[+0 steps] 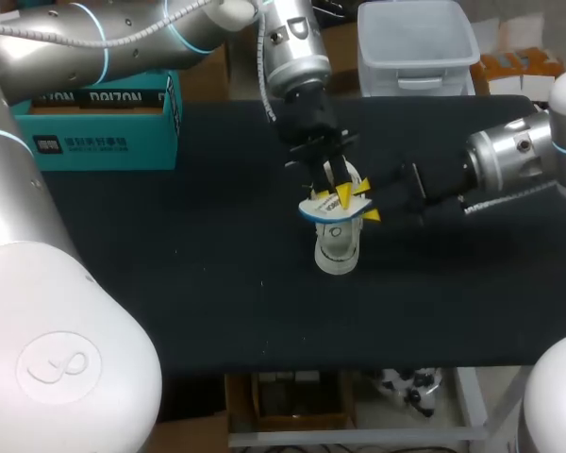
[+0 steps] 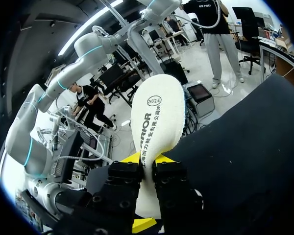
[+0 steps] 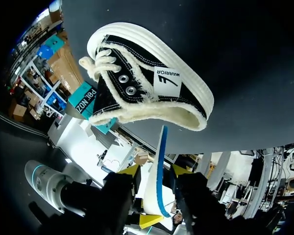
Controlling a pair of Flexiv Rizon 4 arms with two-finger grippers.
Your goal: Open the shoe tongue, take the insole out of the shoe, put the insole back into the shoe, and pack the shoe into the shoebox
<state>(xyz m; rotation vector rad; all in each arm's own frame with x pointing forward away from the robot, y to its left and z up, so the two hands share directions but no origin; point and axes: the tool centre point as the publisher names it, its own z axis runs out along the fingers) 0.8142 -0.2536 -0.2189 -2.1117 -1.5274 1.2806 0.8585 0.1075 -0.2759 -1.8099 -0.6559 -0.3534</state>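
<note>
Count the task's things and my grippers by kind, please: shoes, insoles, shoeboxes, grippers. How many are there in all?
black sneaker: 1
white insole: 1
teal shoebox: 1
grippers: 2, the left gripper and the right gripper
total: 5

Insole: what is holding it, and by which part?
The left pincer clamps the insole at its narrow middle; the right pincer straddles it too, grip unclear.
</note>
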